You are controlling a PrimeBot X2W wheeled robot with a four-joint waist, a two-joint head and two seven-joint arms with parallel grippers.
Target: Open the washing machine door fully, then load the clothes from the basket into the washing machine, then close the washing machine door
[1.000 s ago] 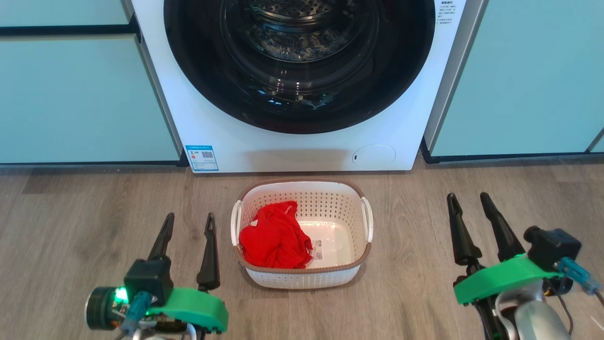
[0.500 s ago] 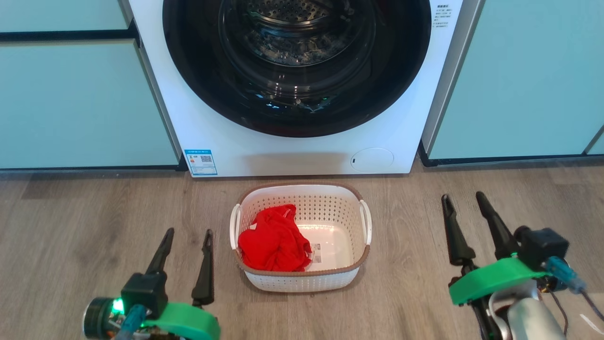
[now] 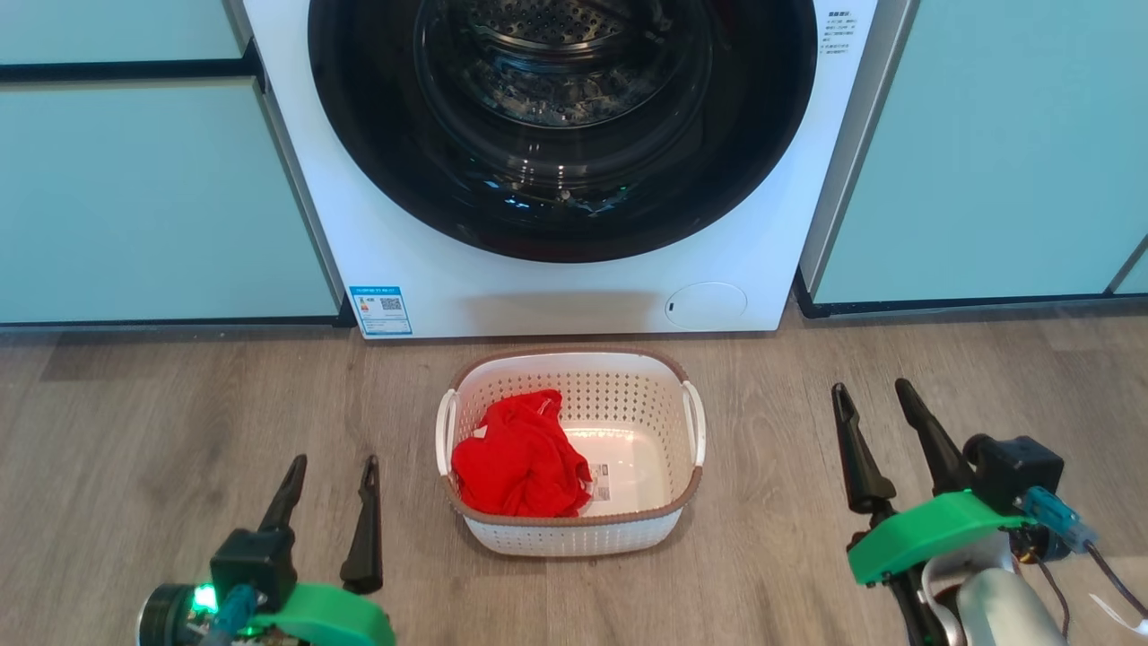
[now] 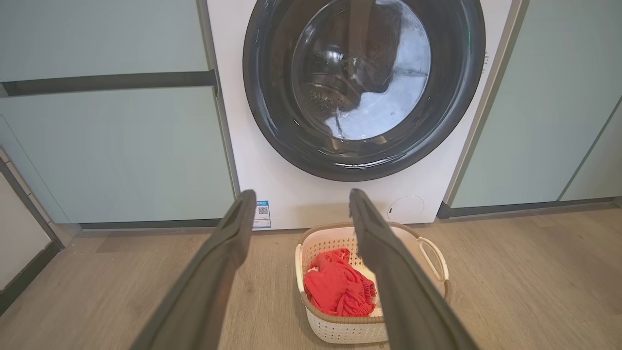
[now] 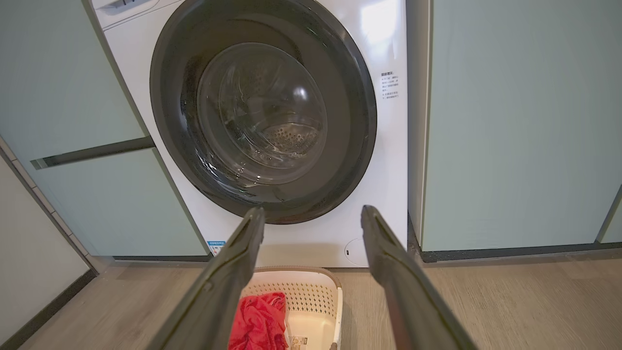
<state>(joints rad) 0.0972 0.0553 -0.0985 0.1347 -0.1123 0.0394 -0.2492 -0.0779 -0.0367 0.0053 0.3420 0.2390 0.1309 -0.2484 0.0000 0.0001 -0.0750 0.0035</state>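
2 empty, wide-spread claws: left gripper (image 3: 334, 462) and right gripper (image 3: 870, 388) flank the oval white perforated basket (image 3: 574, 538) holding red fabric clothes (image 3: 520, 462).

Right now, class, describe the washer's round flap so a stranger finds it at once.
Find the white washer between teal cabinets. Below its black door, at the lower right, sits the flap. It is white and round; the sticker opposite is blue and rectangular.
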